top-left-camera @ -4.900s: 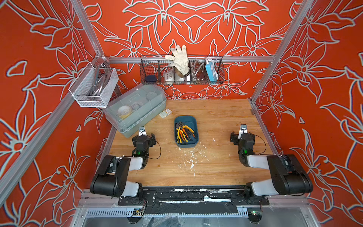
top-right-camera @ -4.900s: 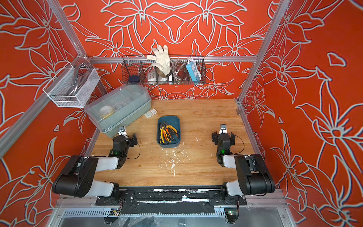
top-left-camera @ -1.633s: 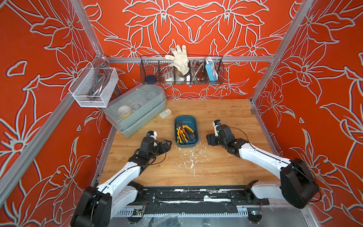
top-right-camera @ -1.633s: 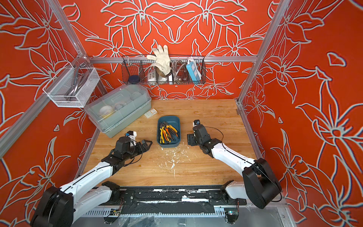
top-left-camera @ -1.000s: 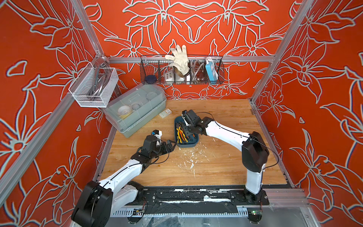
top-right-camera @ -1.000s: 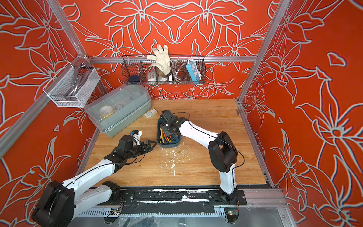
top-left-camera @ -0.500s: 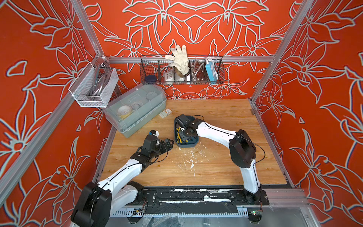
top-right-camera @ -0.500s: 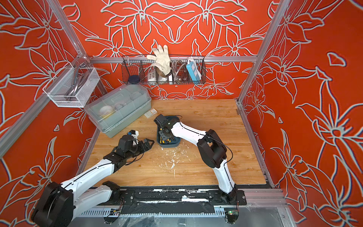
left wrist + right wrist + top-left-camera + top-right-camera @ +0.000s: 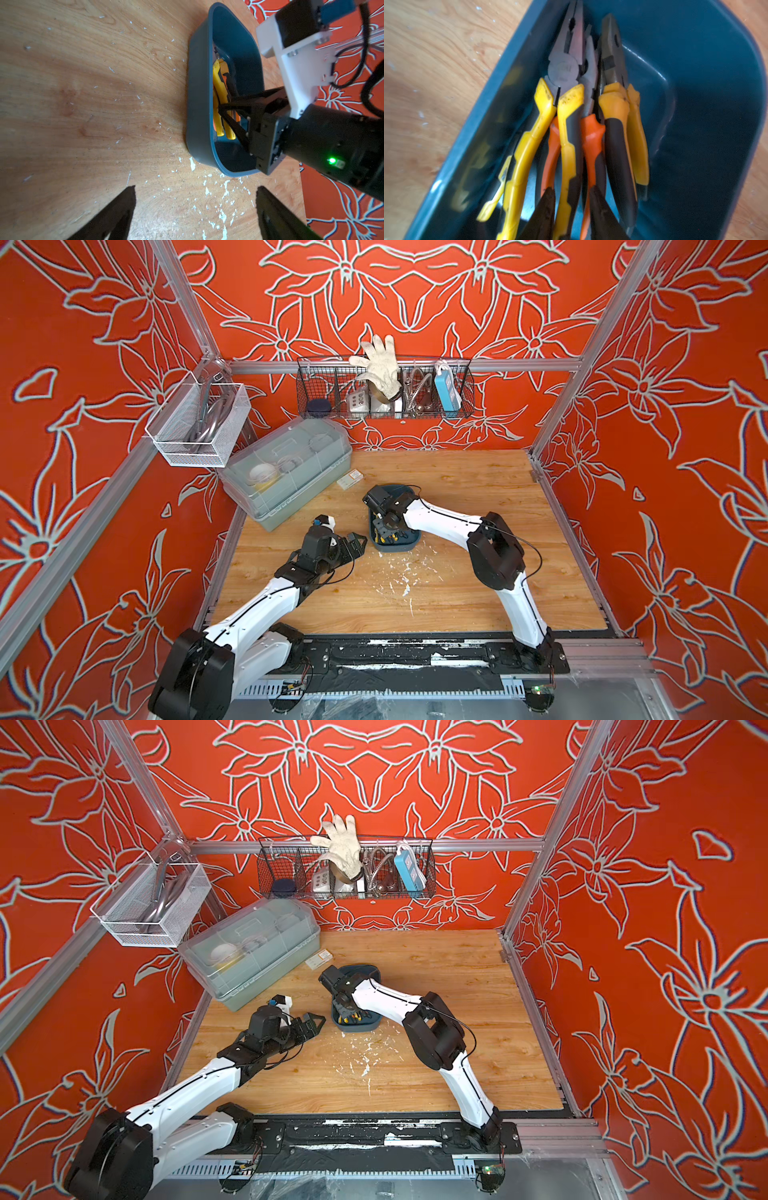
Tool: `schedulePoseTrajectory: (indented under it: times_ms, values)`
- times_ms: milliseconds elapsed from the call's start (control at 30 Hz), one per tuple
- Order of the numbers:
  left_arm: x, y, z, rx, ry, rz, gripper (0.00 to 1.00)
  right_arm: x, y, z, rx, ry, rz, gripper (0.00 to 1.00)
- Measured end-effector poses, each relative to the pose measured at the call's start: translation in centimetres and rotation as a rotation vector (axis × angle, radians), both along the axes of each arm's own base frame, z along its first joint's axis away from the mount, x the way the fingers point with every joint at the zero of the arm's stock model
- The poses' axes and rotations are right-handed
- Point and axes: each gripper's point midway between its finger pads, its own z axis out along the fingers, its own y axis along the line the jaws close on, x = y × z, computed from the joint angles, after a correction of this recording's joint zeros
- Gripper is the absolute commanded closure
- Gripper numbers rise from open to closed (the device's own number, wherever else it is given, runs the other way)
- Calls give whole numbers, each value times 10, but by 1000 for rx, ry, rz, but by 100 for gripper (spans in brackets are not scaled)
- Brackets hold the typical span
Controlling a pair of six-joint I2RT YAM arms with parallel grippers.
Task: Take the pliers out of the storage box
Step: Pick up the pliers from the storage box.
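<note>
The right gripper (image 9: 572, 189) is straddling a yellow handle of the pliers (image 9: 566, 68) lying in the box (image 9: 695, 145); whether it is clamped, I cannot tell. The left gripper (image 9: 356, 545) is hanging open nearby. Squeezing firmly before lifting straight up looks wise.

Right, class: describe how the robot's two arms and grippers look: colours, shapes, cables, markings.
The left arm and right arm have white links, bulky black joints and thin black cables alongside. The left gripper and right gripper each have two black tapering fingers. A green light glows on the right wrist.
</note>
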Motion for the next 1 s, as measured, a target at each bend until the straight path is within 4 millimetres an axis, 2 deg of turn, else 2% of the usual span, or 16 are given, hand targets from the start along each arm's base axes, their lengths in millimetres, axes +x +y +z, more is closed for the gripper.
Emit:
schedulePoseTrajectory:
  times_ms: [100,233,267,600,700,833,1000]
  values:
    - [0,0,2,-1,-7,2,10,3,3,-2,-29,-22,-3,71]
    - [1,1,3,1,-11,6,10,4,-2,-5,-60,-41,-42,97]
    - [1,1,3,1,-11,6,10,4,-5,-5,-70,-37,-40,100]
    - [1,1,3,1,-12,6,10,3,-9,5,-57,-47,-55,100]
    - [1,1,3,2,-12,6,10,-3,-17,22,-37,-60,-63,100]
    - [1,1,3,2,-12,7,10,-6,-25,62,26,-116,-84,100]
    - [1,2,3,3,-13,9,10,-7,-47,111,115,-195,-132,100]
